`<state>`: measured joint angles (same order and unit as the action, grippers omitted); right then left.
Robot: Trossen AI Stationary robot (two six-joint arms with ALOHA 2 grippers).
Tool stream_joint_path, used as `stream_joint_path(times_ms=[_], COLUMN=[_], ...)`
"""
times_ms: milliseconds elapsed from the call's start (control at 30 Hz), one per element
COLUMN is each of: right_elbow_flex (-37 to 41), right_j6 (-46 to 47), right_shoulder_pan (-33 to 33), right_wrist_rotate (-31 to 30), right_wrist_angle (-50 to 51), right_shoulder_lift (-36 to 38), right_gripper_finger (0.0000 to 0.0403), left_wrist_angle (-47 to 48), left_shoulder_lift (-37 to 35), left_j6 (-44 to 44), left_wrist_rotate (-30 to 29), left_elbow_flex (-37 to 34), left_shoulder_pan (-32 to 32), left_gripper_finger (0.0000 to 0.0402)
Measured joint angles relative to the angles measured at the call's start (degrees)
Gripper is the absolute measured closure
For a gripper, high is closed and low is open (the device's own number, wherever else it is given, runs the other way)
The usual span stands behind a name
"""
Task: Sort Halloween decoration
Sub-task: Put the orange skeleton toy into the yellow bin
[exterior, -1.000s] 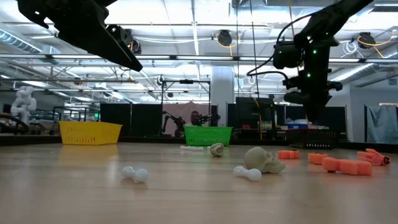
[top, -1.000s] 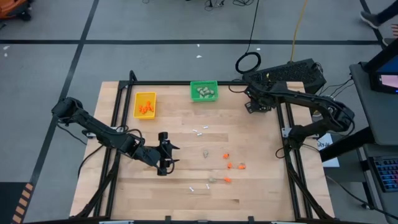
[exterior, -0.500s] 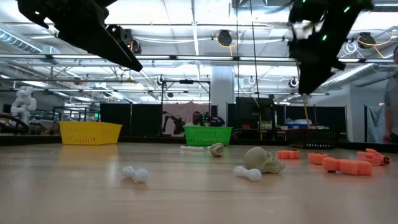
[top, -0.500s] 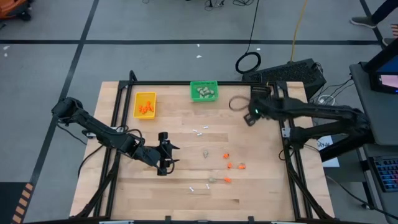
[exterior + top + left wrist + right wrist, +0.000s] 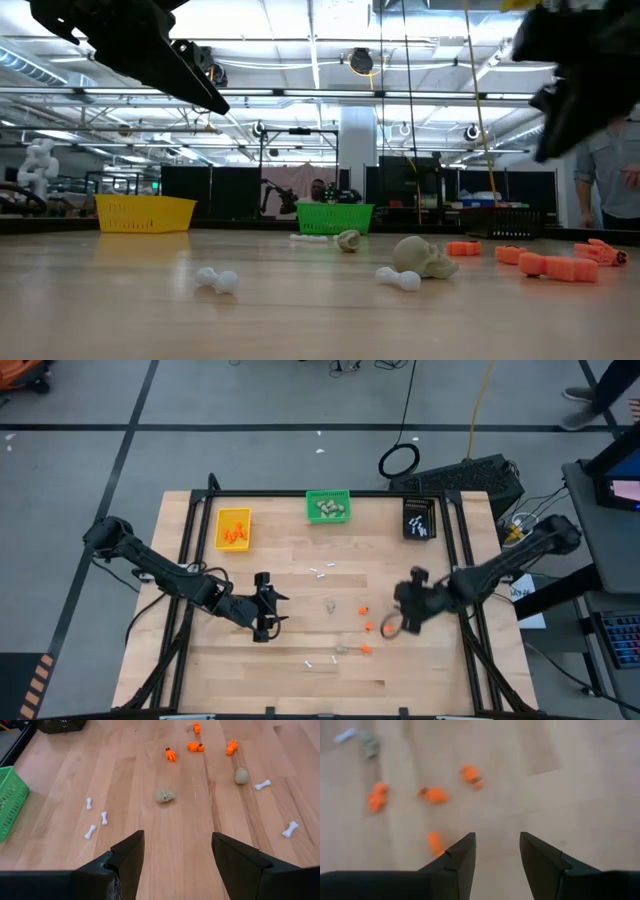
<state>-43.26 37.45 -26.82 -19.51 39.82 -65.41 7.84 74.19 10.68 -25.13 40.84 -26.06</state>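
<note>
Right gripper (image 5: 392,622), jaws parted and empty, hangs just right of the loose orange bits (image 5: 372,626), placed, by judgement, to take one for the yellow bin (image 5: 233,528), which holds orange pieces; left gripper (image 5: 268,610), jaws apart and empty, waits over the table's left-centre. Loose on the table (image 5: 280,670): four orange bits, two beige lumps (image 5: 164,796), five white bones (image 5: 96,821). Green bin (image 5: 328,506) far-centre, black bin (image 5: 419,520) far-right.

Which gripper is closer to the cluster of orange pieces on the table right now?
Right. The right gripper hangs beside the orange pieces, jaws open. The left gripper waits farther off, across bare table.
</note>
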Motion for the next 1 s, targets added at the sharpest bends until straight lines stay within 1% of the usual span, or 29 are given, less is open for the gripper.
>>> stream_joint_path(times_ms=[167, 300, 400, 533, 700, 800, 1000], right_elbow_flex=[3.5, 5.2, 6.5, 7.6, 9.6, 10.1, 10.0], right_j6=[6.1, 9.0, 9.6, 9.5, 9.3, 8.5, 7.6], right_shoulder_pan=[-7.6, -11.1, -13.1, -14.2, -14.3, -14.3, -14.3], right_wrist_rotate=[0.1, 0.1, 0.3, 0.1, 0.0, -1.1, -2.0], right_wrist_angle=[-7.6, -10.3, -12.6, -16.9, -22.3, -23.4, -25.8], right_shoulder_lift=[-2.8, -5.1, -6.9, -9.8, -13.4, -15.2, -16.7], right_gripper_finger=[0.0261, 0.0261, 0.0261, 0.0256, 0.0232, 0.0222, 0.0226], left_wrist_angle=[0.0, -0.1, 0.0, 0.0, 0.0, 0.0, 0.0], left_shoulder_lift=[0.0, 0.0, 0.0, 0.0, 0.0, 0.0, 0.0], left_j6=[0.0, 0.1, 0.1, 0.0, 0.0, 0.0, 0.0], left_wrist_rotate=[-0.4, -0.5, -0.5, -0.5, -0.5, -0.5, -0.5], left_elbow_flex=[0.0, 0.0, 0.0, 0.0, 0.0, 0.0, 0.0], left_shoulder_pan=[0.0, 0.0, 0.0, 0.0, 0.0, 0.0, 0.0], left_gripper_finger=[0.0171, 0.0171, 0.0171, 0.0171, 0.0171, 0.0171, 0.0171])
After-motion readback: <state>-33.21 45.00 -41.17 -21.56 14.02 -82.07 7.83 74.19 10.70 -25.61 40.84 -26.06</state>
